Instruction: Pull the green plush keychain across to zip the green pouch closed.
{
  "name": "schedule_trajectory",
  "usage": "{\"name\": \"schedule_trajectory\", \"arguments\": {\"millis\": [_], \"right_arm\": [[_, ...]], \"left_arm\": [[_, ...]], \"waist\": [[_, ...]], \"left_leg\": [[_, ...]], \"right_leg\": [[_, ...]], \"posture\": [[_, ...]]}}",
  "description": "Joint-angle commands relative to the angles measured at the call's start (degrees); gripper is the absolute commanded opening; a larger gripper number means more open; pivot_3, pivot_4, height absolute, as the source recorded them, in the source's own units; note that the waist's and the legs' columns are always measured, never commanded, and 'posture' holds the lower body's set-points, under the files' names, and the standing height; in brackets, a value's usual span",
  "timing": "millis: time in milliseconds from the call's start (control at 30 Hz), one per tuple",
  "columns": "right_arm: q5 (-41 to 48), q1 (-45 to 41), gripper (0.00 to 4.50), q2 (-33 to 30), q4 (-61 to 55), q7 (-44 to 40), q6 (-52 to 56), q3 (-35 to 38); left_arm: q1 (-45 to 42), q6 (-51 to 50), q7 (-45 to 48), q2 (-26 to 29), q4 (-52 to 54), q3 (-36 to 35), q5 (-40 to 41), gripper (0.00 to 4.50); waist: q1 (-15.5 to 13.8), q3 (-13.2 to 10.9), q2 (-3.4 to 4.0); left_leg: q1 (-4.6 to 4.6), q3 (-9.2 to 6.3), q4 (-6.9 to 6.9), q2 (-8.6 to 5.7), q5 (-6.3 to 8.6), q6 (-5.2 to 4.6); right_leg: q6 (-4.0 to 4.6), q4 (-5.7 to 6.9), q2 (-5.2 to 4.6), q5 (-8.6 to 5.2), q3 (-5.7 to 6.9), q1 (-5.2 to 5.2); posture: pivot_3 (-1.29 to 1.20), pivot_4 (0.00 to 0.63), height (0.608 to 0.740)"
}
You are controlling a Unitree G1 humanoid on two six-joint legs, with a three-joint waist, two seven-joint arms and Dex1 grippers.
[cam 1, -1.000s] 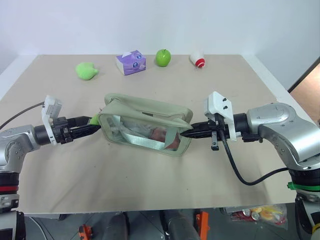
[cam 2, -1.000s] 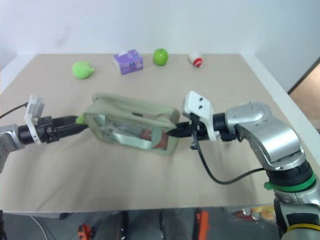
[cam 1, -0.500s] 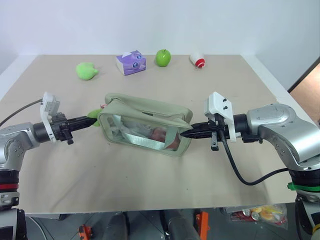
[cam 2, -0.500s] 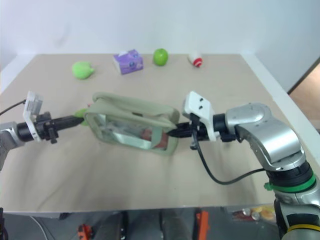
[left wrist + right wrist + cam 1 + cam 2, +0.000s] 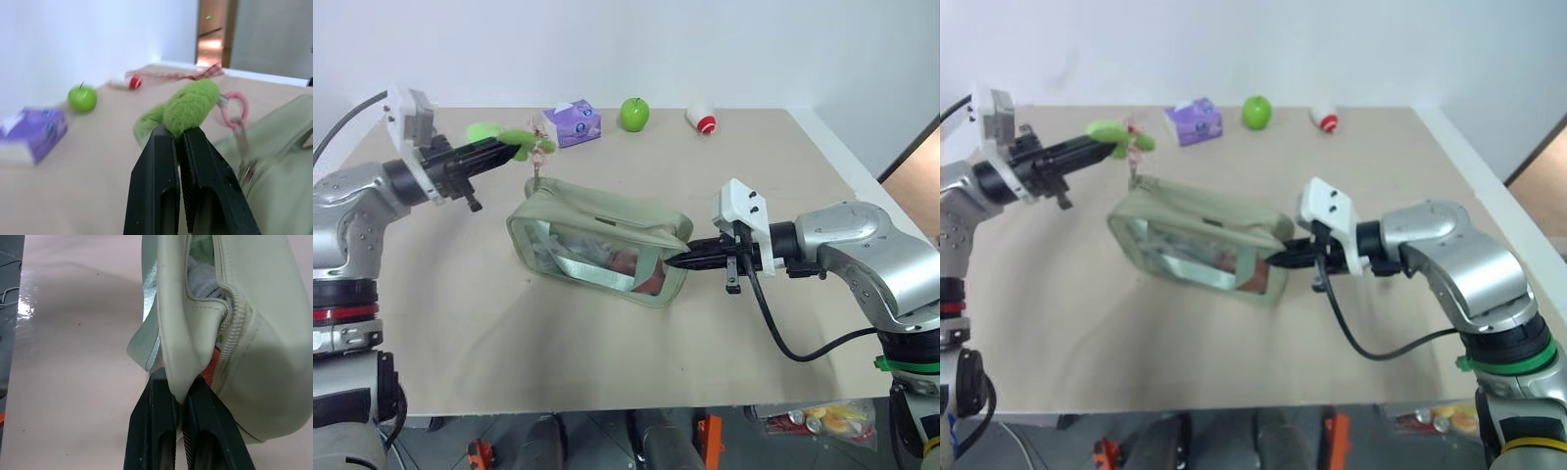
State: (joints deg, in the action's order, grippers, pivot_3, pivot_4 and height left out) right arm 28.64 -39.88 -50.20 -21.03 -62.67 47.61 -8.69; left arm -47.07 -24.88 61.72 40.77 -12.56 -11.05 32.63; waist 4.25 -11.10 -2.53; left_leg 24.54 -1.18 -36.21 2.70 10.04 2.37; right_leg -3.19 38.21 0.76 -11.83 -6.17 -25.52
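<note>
The left hand (image 5: 514, 146) sits in the upper left of the left eye view, its two black fingers (image 5: 161, 166) pinched shut on the green plush keychain (image 5: 516, 138). In the left wrist view the fuzzy plush bulges out just above the fingertips, and a pinkish ring on its far side leads down to the zipper hardware at the pouch's corner. The green pouch (image 5: 607, 245) lies in the middle of the frame on the surface (image 5: 460, 333), its long axis running from the upper left, under the keychain, down to the lower right, where the right hand (image 5: 672, 260) is clamped shut on the pouch's end fabric; the right wrist view shows the fold of pale green cloth squeezed between that hand's fingers, with the zipper teeth still parted beside it.

The relation that matters: the zipper track runs along the pouch's top edge from the left hand's corner toward the right hand. The keychain is held up and to the left of that corner, with the cord running down to it, so the pull looks more upward than along the track. To close the zip, I judge the left hand must carry the keychain toward the lower right of the frame, along the pouch's length, while the right hand anchors the far end
</note>
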Motion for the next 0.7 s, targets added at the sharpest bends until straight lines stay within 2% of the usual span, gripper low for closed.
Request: {"name": "schedule_trajectory", "arguments": {"millis": [33, 333, 633, 700], "right_arm": [[0.0, -1.4, 0.00, 0.0, -1.0, -0.3, -1.0, 0.7], [-0.2, -1.3, 0.00, 0.3, -1.4, 0.4, -0.8, 1.0], [-0.3, -1.0, 0.00, 0.5, -1.5, 1.0, -0.8, 1.4], [-0.4, -1.1, 0.00, 0.6, -1.4, 1.0, -0.8, 1.3]], "left_arm": [[-5.1, 2.6, 1.4, -2.1, 2.4, 2.3, -0.6, 0.05], [-11.8, 4.5, 8.2, -7.0, 2.0, 9.8, -2.7, 0.05], [-9.4, 7.0, 15.2, -3.2, 3.1, 14.4, -7.7, 0.05], [-9.6, 5.3, 15.4, -2.4, 2.3, 13.3, -7.0, 0.69]], "waist": [[0.0, 0.0, 0.00], [0.1, 0.0, 0.01], [0.2, 0.0, 0.01], [0.1, 0.0, 0.01]], "left_leg": [[0.00, 0.00, -0.04, 0.00, 0.00, 0.00], [-0.01, -0.01, -0.10, -0.03, 0.00, 0.00], [-0.02, -0.01, -0.09, -0.02, 0.01, -0.01], [-0.03, -0.01, -0.09, -0.02, 0.01, -0.01]], "right_leg": [[-0.01, 0.00, 0.00, 0.00, 0.00, 0.02], [-0.10, -0.01, 0.02, 0.05, -0.06, 0.08], [-0.04, -0.01, 0.05, 0.01, -0.10, 0.08], [-0.02, -0.01, 0.04, 0.00, -0.12, 0.08]], "posture": [[0.00, 0.150, 0.740], [0.00, 0.150, 0.740], [0.00, 0.150, 0.740], [0.00, 0.150, 0.740]]}}
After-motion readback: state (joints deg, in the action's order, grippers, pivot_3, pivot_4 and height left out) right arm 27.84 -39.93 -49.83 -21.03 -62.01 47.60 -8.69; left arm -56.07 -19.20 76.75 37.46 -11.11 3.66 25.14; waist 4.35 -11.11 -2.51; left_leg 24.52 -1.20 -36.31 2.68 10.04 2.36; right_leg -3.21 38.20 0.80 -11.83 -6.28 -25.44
